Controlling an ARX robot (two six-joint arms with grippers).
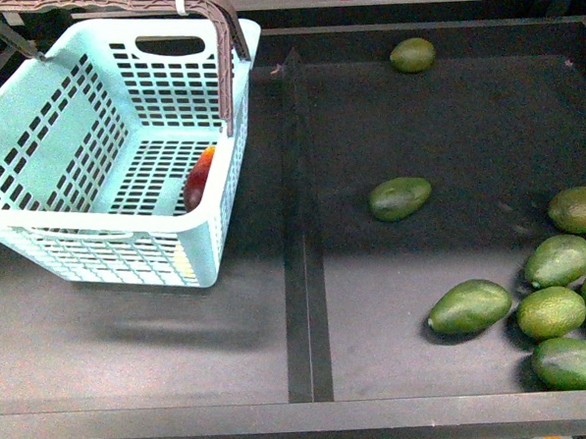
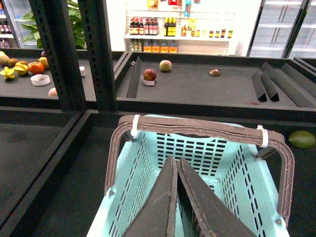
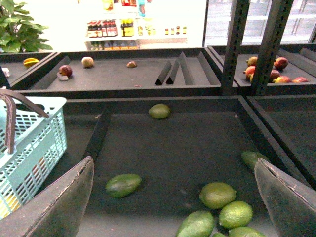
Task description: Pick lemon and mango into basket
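Observation:
The light teal basket point(image 1: 68, 153) stands at the left of the dark shelf with its brown handles point(image 1: 227, 46) raised. The dark red mango point(image 1: 199, 177) lies inside it against the right wall. The yellow lemon shows through that wall, and green avocados sit at the right. Neither arm shows in the front view. My left gripper point(image 2: 177, 162) is shut and empty, hovering over the basket point(image 2: 197, 148); its fingers hide the mango there. Above the shelf floor, my right gripper point(image 3: 173, 165) is open, with the green avocados ahead of it.
Single avocados lie mid-shelf point(image 1: 400, 197) and at the back point(image 1: 412, 54). A raised divider strip point(image 1: 294, 239) runs front to back beside the basket. Several avocados point(image 1: 470, 306) cluster at the right edge. Upright posts point(image 2: 98, 54) and further fruit shelves stand behind.

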